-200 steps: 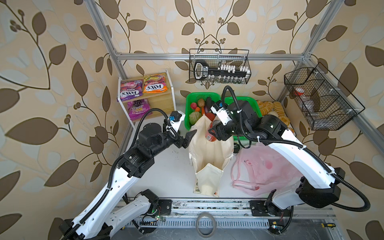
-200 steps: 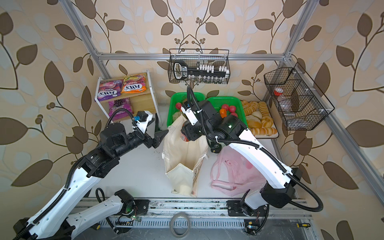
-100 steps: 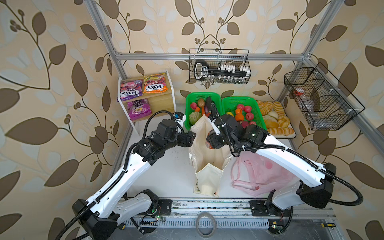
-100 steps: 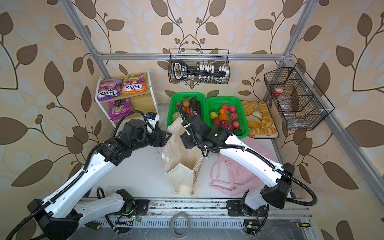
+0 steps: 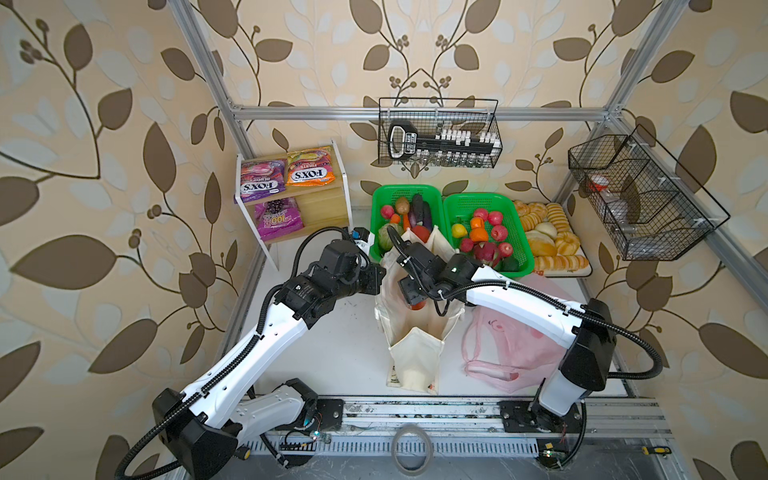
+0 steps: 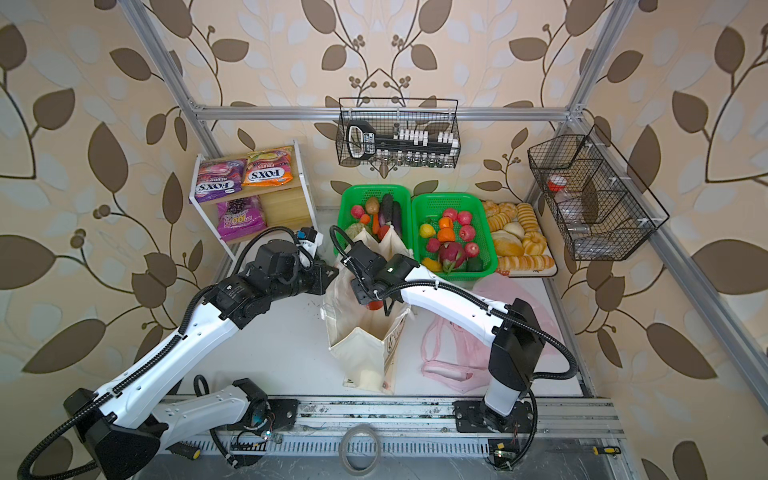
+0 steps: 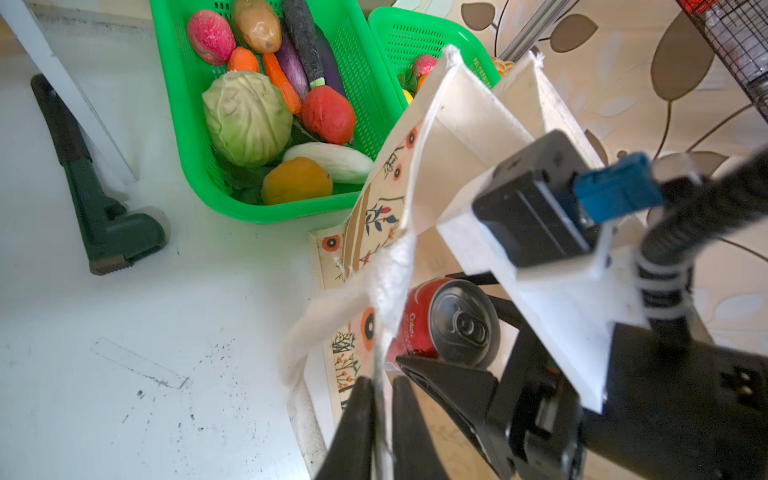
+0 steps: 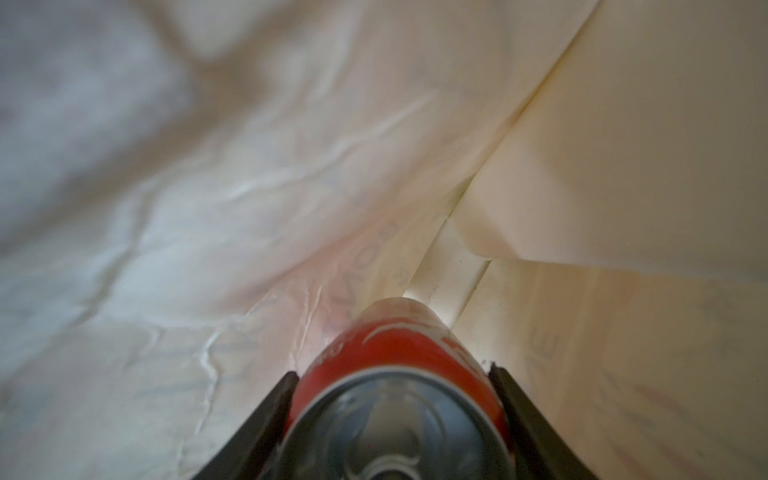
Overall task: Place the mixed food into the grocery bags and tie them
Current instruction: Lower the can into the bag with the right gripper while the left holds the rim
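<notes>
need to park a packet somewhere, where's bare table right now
Free: the table between the left arm and the canvas tote, down to the front rail. Crowded: the back, with green baskets and bread tray; right of the tote, the pink bag; the tote's mouth, where the right gripper holds the red can.

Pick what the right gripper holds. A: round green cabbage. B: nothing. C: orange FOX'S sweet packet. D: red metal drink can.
D: in the right wrist view the right gripper clamps the red metal drink can inside the cream canvas tote bag.
</notes>
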Controlling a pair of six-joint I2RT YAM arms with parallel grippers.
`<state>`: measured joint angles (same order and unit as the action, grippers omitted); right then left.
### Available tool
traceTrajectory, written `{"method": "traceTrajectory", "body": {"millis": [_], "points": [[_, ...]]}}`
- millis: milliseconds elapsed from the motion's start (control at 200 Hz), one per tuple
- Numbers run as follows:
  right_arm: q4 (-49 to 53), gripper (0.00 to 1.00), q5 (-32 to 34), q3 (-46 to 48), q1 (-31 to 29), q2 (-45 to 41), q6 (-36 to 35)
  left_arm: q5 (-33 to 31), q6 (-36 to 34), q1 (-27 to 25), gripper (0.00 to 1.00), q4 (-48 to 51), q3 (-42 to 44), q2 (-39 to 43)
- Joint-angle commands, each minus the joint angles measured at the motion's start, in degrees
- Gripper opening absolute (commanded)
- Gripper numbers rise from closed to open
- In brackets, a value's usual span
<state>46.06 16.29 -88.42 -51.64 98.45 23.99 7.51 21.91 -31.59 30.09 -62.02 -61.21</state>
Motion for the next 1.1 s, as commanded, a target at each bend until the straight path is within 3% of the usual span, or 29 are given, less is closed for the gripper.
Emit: {"method": "traceTrajectory", "body": {"millis": [0, 210, 510, 780, 1095], "points": [[-4.6, 0.16, 2.4, 1.1, 0.9, 0.8, 3.4, 0.5, 2.6, -0.5, 0.04, -2.4, 0.4, 1.8], [-6.7, 0.16, 1.6, 3.4, 2.5, 0.9, 7.0, 1.4, 6.3, -0.5, 0.00, -3.2, 0.7, 1.6], [-11.1, 0.16, 6.9, 2.1, 5.9, 3.7, 9.2, 4.4, 9.6, -0.6, 0.00, -3.7, 0.8, 2.7], [-17.3, 0.16, 6.5, 3.6, 7.2, 8.0, 12.4, 2.6, 9.6, -0.5, 0.00, -3.4, 2.1, 4.7], [-18.8, 0.17, 5.8, 3.5, 8.4, 12.0, 11.1, 0.9, 9.1, -0.5, 0.00, -3.5, 2.1, 3.0]]}}
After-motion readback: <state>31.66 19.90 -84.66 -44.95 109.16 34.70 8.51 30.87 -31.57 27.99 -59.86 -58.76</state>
